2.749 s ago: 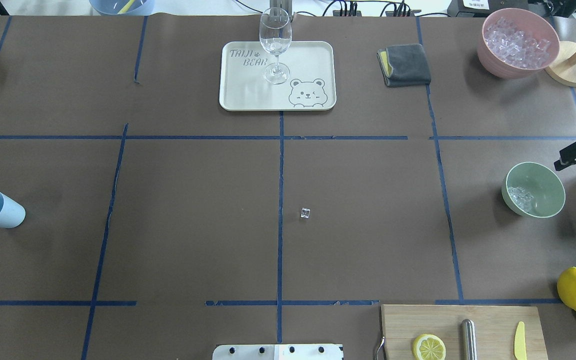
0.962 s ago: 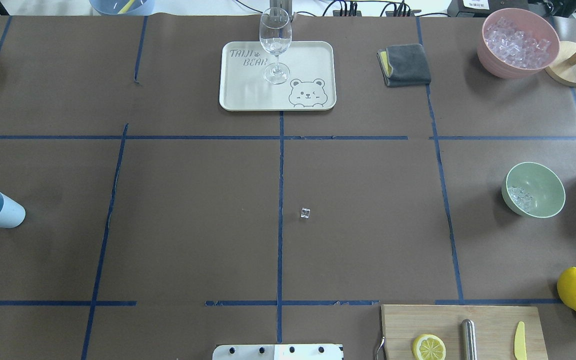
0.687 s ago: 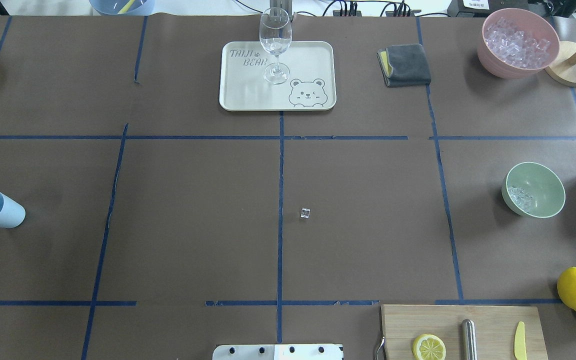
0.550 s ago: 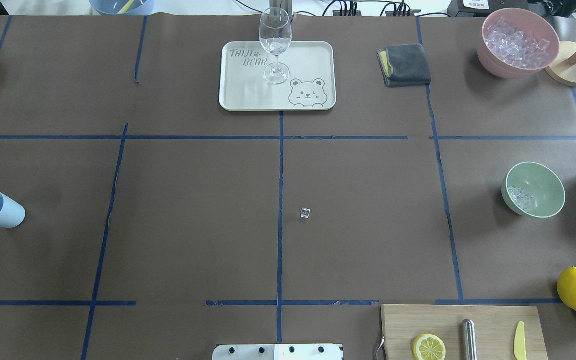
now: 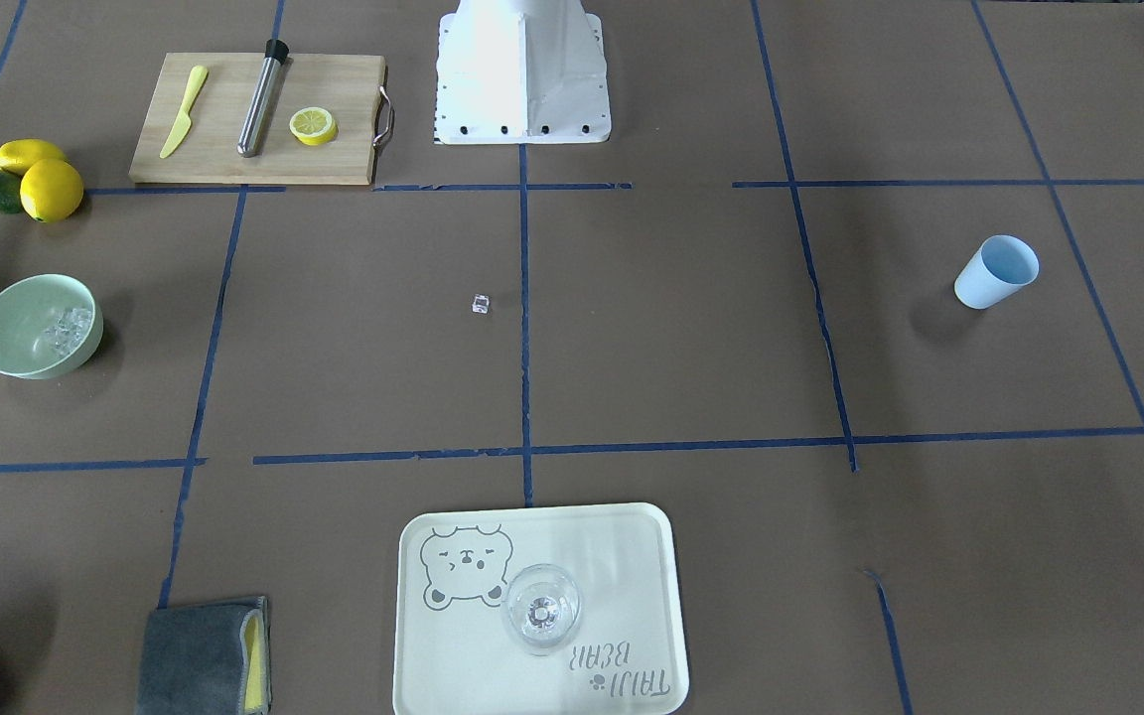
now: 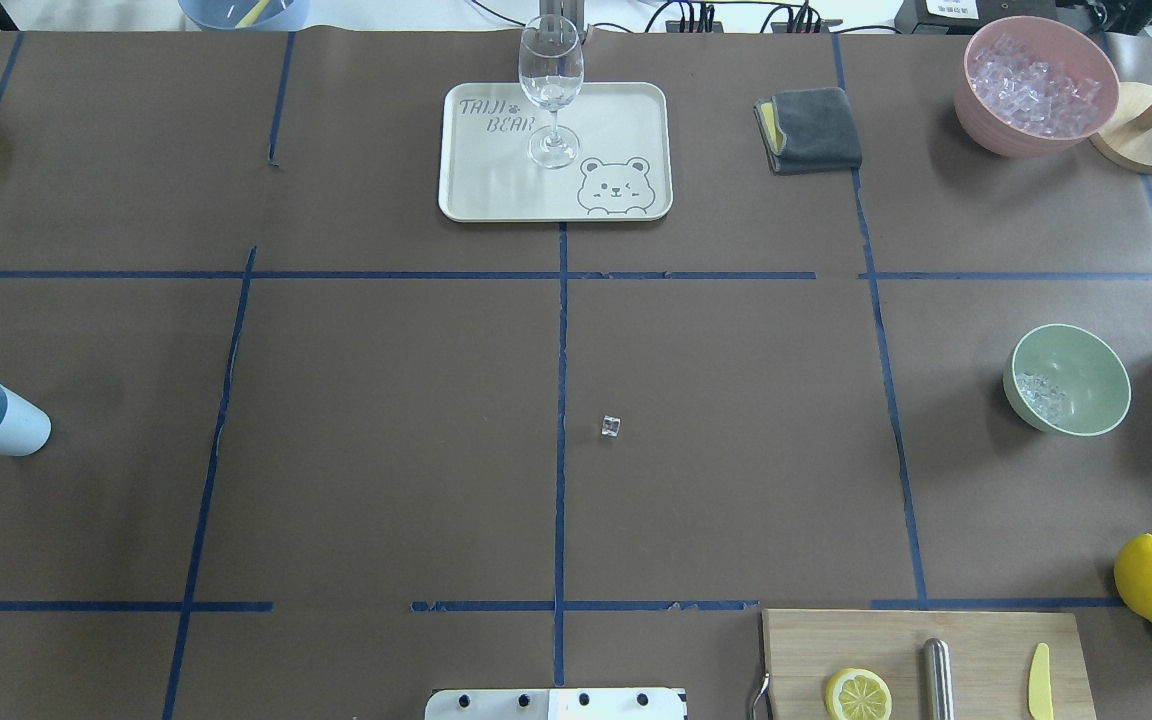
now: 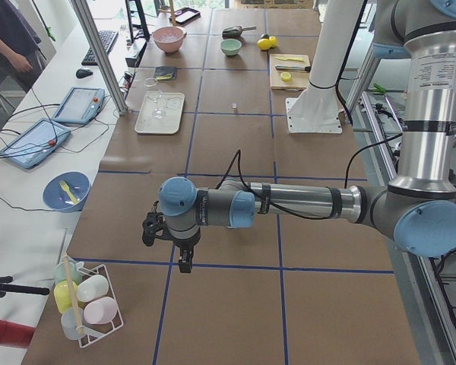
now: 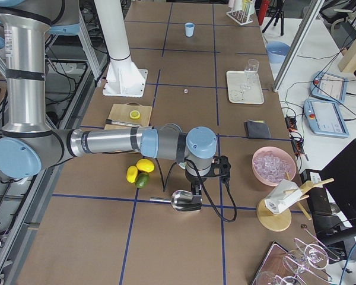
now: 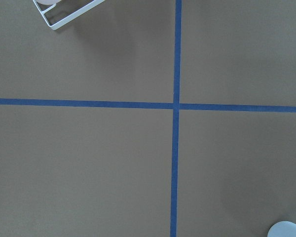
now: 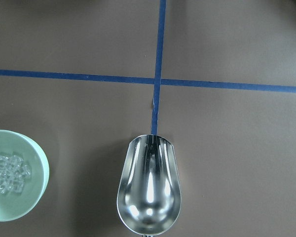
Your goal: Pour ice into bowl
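I get bright, even overhead light across the table (image 6: 386, 400); soft shadows ring the bowl (image 6: 1093, 372), glare streaks the steel scoop (image 10: 149, 190) beside it, and focus is crisp.

The view looks straight down on the brown bench (image 9: 89, 173). One strip of blue tape (image 9: 79, 102) runs across it from edge to edge, and a second strip (image 9: 175, 168) runs from top to bottom; the two cross a little right of centre. The corner of a white wire rack (image 9: 69, 15) juts in at the top left, casting a soft shadow beside it. A pale rounded shape (image 9: 287, 230) cuts the bottom right corner, too little of it showing to name
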Robot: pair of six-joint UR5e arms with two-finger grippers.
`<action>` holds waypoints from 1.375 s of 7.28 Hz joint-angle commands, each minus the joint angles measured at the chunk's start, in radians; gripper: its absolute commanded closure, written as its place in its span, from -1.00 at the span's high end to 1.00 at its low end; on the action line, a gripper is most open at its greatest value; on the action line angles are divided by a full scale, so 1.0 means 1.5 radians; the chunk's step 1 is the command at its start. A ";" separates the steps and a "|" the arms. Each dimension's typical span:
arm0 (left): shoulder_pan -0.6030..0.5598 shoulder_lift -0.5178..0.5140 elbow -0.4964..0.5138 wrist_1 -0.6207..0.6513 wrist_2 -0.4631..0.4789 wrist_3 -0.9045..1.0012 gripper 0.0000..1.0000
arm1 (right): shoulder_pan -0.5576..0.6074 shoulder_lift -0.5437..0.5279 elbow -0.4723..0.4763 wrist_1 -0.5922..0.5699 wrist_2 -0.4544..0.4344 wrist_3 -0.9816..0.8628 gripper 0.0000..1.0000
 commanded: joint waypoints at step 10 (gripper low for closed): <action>0.000 -0.001 0.005 -0.011 0.000 0.003 1.00 | 0.000 0.005 -0.030 0.001 -0.003 -0.002 1.00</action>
